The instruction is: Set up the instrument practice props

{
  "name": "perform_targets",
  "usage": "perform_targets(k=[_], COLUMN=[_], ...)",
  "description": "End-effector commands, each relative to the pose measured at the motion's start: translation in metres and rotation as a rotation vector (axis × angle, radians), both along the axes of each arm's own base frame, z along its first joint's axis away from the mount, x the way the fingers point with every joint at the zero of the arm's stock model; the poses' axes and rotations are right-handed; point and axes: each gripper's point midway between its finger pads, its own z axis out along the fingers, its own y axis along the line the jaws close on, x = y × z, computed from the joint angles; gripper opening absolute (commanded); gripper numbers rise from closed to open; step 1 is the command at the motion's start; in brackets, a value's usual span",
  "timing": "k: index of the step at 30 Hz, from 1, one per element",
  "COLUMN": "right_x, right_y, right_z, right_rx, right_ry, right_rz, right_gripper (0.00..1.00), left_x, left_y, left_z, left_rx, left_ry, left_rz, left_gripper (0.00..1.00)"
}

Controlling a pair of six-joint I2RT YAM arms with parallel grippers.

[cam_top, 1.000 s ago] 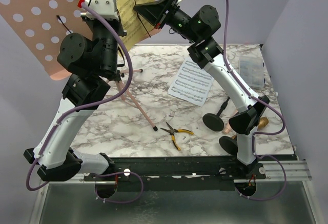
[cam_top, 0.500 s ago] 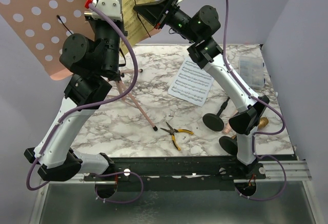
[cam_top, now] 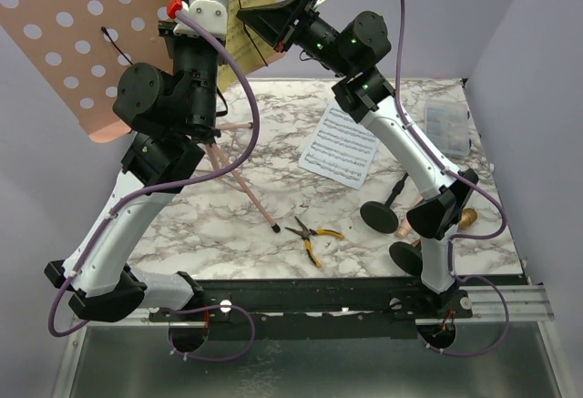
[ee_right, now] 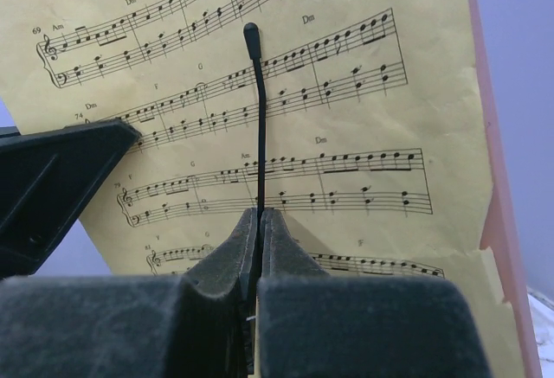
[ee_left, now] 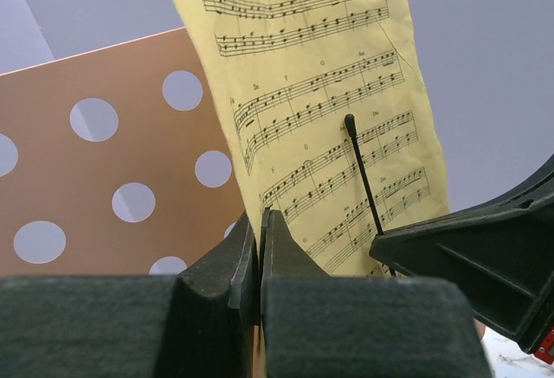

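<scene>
The rack (cam_top: 64, 43), a stiff pink sheet punched with round holes, rises tilted over the far left of the surface (cam_top: 301, 193). A creased yellow page (ee_left: 329, 92) leans on it. The left tool (ee_left: 260, 222) is pressed together, apparently nipping the yellow page's left edge. The right tool (ee_right: 259, 218) pinches a thin black wire (ee_right: 258, 118) that crosses the page. Veined marble lies open around the flat white page (cam_top: 340, 146).

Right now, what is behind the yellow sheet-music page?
The pink perforated desk stands behind the yellow page; the stretch it covers is hidden. A black wire crosses the page's front.
</scene>
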Motion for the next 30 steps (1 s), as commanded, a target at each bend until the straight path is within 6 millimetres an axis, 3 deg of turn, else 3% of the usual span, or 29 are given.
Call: perform_targets(k=[1, 20, 22, 26, 30], right_x=[-0.015, -0.015, -0.015, -0.014, -0.013], right_y=[-0.004, -0.003, -0.003, -0.005, -0.009], right_z=[0.01, 0.01, 0.009, 0.008, 0.006], right_rx=[0.007, 0.009, 0.007, 0.005, -0.006], right_ry=[-0.028, -0.025, -0.022, -0.018, -0.009], right_rz=[0.025, 0.028, 0.026, 0.014, -0.01], right_gripper=[0.01, 0.02, 0.08, 0.26, 0.35], left_x=[-0.001, 0.01, 0.012, 0.01, 0.004], left_y=[0.003, -0.002, -0.001, 0.004, 0.011], left_z=[0.007, -0.001, -0.004, -0.007, -0.009], left_rx=[0.029, 0.037, 0.036, 0.028, 0.011], left_ry=[-0.031, -0.034, -0.03, -0.03, -0.028], left_rz=[0.022, 0.039, 0.05, 0.064, 0.078], left_gripper=[0.0, 0.0, 0.0, 0.18, 0.33])
